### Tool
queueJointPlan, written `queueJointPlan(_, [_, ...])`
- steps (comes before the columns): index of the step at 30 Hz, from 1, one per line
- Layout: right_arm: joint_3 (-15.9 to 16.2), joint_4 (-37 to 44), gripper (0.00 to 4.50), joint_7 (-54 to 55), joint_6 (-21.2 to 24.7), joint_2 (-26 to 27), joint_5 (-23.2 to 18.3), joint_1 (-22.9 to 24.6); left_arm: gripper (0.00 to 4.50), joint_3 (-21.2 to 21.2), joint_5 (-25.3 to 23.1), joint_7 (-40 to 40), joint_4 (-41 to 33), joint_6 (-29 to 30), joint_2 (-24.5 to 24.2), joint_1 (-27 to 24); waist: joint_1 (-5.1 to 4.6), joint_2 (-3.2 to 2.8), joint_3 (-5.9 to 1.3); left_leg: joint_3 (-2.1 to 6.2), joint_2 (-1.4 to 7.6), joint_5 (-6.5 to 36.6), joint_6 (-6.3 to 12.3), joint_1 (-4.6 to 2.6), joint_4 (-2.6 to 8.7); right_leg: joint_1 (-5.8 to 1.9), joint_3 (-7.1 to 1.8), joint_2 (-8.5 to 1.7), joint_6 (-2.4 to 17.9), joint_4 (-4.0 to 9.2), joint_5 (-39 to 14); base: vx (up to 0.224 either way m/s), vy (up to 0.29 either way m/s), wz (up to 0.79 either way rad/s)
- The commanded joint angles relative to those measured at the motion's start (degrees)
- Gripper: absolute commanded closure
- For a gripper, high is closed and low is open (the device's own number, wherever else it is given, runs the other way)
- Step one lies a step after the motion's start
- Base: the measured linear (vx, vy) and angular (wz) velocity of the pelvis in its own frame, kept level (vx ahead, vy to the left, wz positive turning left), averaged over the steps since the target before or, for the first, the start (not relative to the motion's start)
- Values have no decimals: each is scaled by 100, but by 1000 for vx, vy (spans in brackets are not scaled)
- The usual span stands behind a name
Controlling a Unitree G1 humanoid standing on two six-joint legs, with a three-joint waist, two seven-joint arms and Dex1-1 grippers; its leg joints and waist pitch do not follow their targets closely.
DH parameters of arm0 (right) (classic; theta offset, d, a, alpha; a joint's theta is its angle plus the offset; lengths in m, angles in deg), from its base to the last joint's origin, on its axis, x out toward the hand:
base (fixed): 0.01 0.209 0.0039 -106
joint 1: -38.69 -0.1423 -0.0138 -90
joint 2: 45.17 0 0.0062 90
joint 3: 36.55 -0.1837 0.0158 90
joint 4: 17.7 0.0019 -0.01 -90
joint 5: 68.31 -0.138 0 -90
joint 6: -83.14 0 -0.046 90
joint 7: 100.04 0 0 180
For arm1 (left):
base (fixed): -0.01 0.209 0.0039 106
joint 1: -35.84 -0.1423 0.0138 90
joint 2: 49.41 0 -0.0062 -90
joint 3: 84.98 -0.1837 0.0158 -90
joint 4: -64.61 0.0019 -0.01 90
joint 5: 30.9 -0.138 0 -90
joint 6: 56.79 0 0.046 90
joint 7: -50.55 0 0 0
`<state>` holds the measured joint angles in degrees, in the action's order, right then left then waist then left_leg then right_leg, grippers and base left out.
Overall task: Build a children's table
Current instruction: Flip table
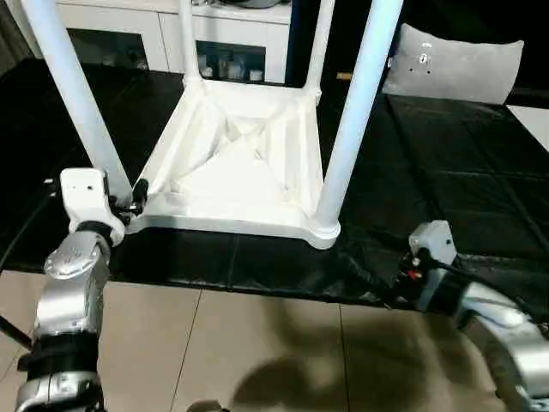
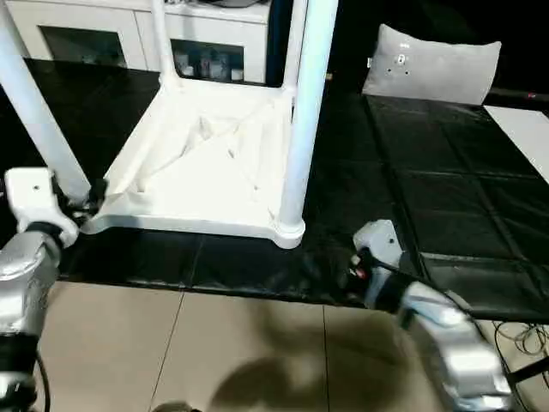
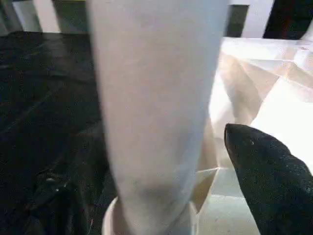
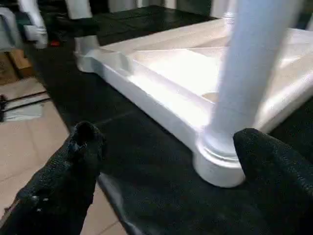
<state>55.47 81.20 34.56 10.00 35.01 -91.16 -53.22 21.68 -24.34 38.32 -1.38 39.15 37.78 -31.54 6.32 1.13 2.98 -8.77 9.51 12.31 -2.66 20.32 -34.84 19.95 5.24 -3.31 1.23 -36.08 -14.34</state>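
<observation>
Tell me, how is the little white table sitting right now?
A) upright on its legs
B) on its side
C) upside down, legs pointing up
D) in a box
C: the table lies top-down on the black mat, ribbed underside showing, with the legs rising from its corners.

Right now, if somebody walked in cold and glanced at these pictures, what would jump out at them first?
The white children's table lying upside down on the black mat, its four legs pointing straight up. Next, the left gripper at the near-left leg, its jaws set open on either side of the leg's base, while the right gripper is moving, open, just short of the near-right leg. Behind stands a white cabinet, with a grey cushion at the far right.
</observation>
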Motion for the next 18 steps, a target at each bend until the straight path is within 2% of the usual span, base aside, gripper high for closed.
queueJointPlan(1, [73, 88, 0, 28, 129, 16, -18, -100, 73, -64, 43, -66, 77, -54, 7, 79, 13, -59, -301, 188, 483, 656, 333, -22, 477, -185, -421, -669, 1167, 425, 114, 0, 0, 0])
queueJointPlan(2, [129, 63, 0, 155, 199, 127, 35, -217, 73, -65, 101, -78, 48, -86, 56, 73, 9, -39, -300, 183, 481, 629, 331, -20, 477, -182, -422, -667, 1195, 420, 166, 0, 0, 0])
queueJointPlan(5, [299, -125, 0, 449, 258, 359, 274, -460, 73, -155, 149, -135, -101, -115, 207, -9, 11, -48, -305, 179, 474, 523, 299, -17, 472, -175, -416, -669, 1254, 397, 255, 0, 0, 0])
queueJointPlan(6, [331, -155, 0, 486, 265, 383, 319, -493, 73, -175, 149, -150, -112, -124, 230, -20, 5, -13, -303, 176, 477, 514, 286, -17, 478, -176, -416, -669, 1254, 400, 235, 0, 0, 0])
queueJointPlan(7, [393, -194, 0, 510, 254, 427, 371, -544, 73, -247, 154, -219, -151, -128, 275, -53, 18, -42, -304, 171, 475, 494, 260, -27, 471, -167, -419, -673, 1259, 399, 217, 0, 0, 0])
queueJointPlan(8, [473, -225, 0, 499, 238, 488, 388, -597, 73, -387, 127, -312, -247, -131, 334, -128, 40, -21, -305, 163, 487, 488, 249, -36, 471, -164, -430, -681, 1246, 399, 237, 0, 0, 0])
queueJointPlan(11, [534, -299, 0, 580, 256, 566, 433, -683, 73, -473, 131, -295, -404, -126, 433, -218, 86, -37, -310, 161, 495, 424, 240, -30, 475, -165, -426, -678, 1218, 379, 415, 0, 0, 0])
queueJointPlan(18, [635, -342, 0, 592, 279, 642, 495, -695, 73, -452, 92, -181, -494, -127, 492, -359, 132, -4, -296, 162, 480, 551, 164, -25, 500, -180, -434, -681, 1027, 407, 186, 0, 0, 0])
